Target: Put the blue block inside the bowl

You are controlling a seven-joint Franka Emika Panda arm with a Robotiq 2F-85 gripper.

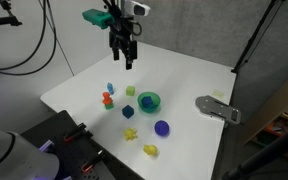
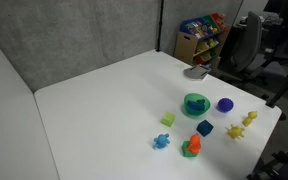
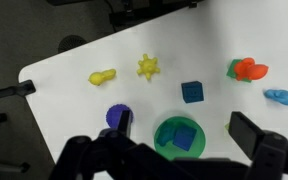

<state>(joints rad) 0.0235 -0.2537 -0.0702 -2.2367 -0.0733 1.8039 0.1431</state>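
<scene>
The green bowl [image 3: 162,128] stands on the white table and shows in both exterior views [image 1: 149,101] [image 2: 195,104]. A mid-blue block [image 3: 185,138] lies inside it beside a teal piece. A darker blue cube [image 3: 192,92] sits on the table next to the bowl and also shows in both exterior views [image 1: 128,111] [image 2: 204,127]. My gripper [image 3: 184,128] is open and empty. It hangs high above the table toward the back [image 1: 130,62], and its fingers frame the bowl in the wrist view.
A purple ball [image 3: 118,116] lies beside the bowl. Two yellow toys [image 3: 148,67] [image 3: 102,76], an orange-and-green piece [image 3: 247,69], a light-blue piece [image 3: 282,96] and a yellow-green cube [image 2: 168,119] are scattered around. A grey object [image 1: 217,108] lies near the table edge.
</scene>
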